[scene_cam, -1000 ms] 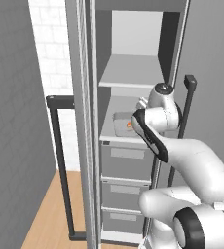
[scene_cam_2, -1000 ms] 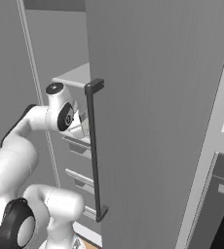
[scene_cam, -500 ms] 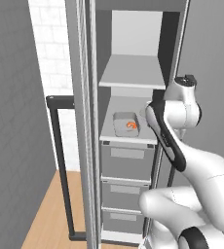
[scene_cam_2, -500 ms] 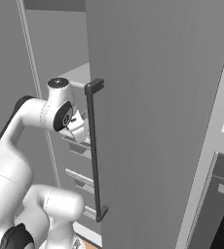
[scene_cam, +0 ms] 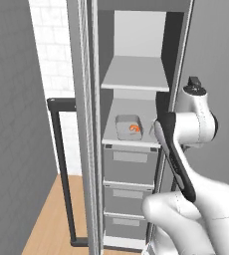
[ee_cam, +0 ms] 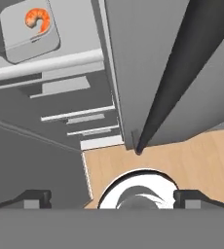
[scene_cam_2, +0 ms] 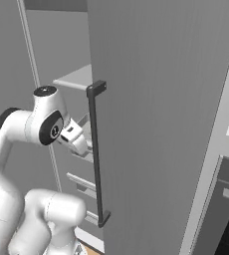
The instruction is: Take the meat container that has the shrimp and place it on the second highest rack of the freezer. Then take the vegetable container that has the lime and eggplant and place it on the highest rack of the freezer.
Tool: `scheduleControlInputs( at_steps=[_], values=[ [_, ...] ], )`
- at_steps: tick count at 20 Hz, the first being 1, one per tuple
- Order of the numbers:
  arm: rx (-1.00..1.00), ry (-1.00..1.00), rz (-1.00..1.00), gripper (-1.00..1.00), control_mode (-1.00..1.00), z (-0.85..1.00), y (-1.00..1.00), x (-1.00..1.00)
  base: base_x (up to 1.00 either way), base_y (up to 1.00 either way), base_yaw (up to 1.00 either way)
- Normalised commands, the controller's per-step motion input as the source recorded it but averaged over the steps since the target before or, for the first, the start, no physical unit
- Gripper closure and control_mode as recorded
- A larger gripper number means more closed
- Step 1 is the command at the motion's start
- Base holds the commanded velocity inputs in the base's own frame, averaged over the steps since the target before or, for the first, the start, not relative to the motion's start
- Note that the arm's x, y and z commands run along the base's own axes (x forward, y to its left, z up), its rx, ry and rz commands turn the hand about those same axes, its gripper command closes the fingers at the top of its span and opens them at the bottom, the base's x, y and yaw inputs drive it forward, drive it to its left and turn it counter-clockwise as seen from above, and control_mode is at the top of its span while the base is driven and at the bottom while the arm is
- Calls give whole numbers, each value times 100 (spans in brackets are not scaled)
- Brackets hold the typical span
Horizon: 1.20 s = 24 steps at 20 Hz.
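Orange shrimp (ee_cam: 36, 19) in grey container (ee_cam: 30, 32), apart from wide-open end effector (ee_cam: 113, 198).

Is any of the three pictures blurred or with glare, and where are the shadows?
Left base view: soft, no glare; the freezer interior is shaded above the shrimp. Right base view: flat, even light. Hand view: sharp, the bar handle is very dark.

Kitchen, open freezer (scene_cam: 136, 149), oven (scene_cam_2: 226, 199)
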Motion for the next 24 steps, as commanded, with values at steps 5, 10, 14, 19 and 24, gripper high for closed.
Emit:
scheduleControlInputs(
  at_steps=[5,10,14,19,24],
  values=[
    [0,-24,17,-100,-100,16,0,-100,0,0,0],
    [0,-23,11,-100,-100,5,0,-86,0,0,0],
    [0,-4,2,-100,-100,7,0,-29,0,0,0],
    [0,-24,2,-100,-100,12,0,-35,0,0,0],
    [0,-43,6,-100,-100,36,0,-10,0,0,0]
  ],
)
